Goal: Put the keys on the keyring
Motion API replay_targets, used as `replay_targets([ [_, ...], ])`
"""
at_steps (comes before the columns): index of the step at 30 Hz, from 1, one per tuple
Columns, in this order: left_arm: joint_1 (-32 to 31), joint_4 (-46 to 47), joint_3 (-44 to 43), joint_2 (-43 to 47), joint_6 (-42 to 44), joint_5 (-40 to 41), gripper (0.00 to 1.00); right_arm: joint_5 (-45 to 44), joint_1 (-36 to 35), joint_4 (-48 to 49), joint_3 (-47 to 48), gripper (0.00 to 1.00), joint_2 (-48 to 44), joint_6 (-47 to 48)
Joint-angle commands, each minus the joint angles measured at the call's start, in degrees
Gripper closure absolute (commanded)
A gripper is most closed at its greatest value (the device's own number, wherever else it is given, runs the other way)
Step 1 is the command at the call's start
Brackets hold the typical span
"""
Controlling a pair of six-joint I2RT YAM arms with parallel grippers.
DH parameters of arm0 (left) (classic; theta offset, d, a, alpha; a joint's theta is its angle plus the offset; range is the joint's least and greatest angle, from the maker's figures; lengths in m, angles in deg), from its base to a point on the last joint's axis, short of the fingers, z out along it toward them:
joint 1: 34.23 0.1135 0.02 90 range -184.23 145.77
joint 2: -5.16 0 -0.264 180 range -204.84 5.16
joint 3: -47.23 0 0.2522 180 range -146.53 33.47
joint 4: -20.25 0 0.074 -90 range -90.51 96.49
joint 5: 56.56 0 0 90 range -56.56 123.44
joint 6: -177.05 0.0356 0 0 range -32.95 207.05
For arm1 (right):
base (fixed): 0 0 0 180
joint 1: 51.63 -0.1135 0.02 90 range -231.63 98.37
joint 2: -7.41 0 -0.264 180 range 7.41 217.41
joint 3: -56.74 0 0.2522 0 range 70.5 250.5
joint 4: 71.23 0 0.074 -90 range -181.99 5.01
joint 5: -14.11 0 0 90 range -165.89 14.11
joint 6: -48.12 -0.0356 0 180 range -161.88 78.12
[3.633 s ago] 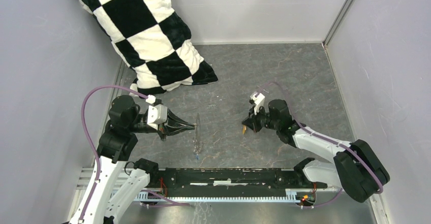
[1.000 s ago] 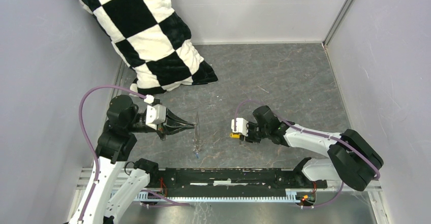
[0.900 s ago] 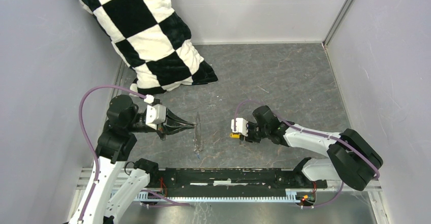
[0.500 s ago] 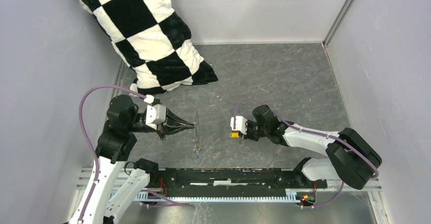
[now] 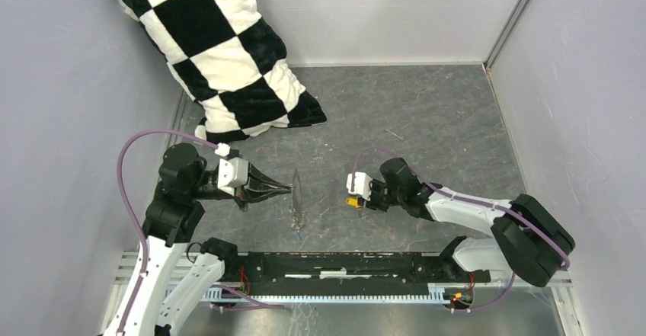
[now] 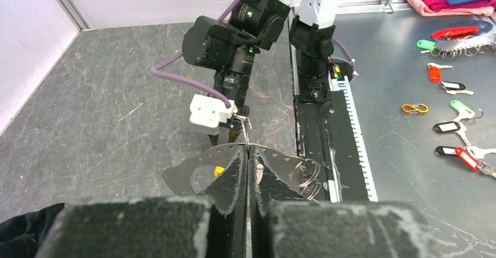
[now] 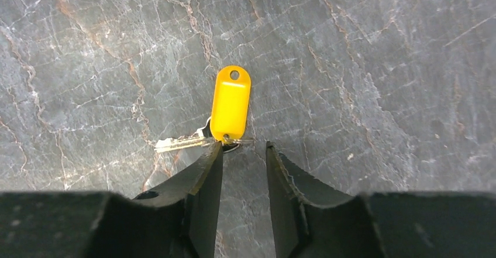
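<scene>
The right gripper sits low over the table (image 5: pixel 442 123), the left high. From above, the right gripper (image 5: pixel 359 196) has swung left since the first shot, forearm stretched flat, with the yellow-tagged key (image 5: pixel 352 203) at its tips. The left gripper (image 5: pixel 289 190) points right; the keyring (image 5: pixel 296 203) stands edge-on, long axis near-far, unmoved.

Left wrist: fingers pressed tight on the keyring's thin rim.

Right wrist: jaws a crack apart, clamping nothing. The key lies flat on the table, tag in line with the fingers, hole end away from them, shaft crosswise.
</scene>
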Motion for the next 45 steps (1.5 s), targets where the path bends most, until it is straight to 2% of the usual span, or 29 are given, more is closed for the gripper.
replay_targets([
  [1, -0.1, 2.38, -1.44, 0.62, -2.19, -0.79, 0.98, -1.13, -0.12, 0.73, -1.8, 0.59, -5.13, 0.77],
  [12, -0.06, 2.38, -0.99, 1.54, -2.27, -0.72, 0.98, 3.09, -0.16, -5.74, -1.01, 0.59, -4.08, 3.86],
  [18, -0.1, 2.38, -0.81, 1.57, -2.23, -0.81, 0.98, 2.8, -0.17, -3.65, -0.19, 0.59, -1.95, 3.64],
  [28, -0.1, 2.4, -0.31, 2.19, -2.42, -0.72, 0.98, 1.19, -0.11, -3.47, 3.08, 0.6, -0.21, 8.4],
  [39, -0.1, 2.07, -0.39, 2.77, -2.5, -0.45, 0.98, 3.59, 0.86, -9.53, 7.34, 0.59, 2.49, 15.41],
  [45, -0.1, 2.07, -0.67, 2.36, -2.4, -0.64, 0.98, 10.01, 3.62, -16.28, 13.0, 0.59, 7.04, 17.97],
])
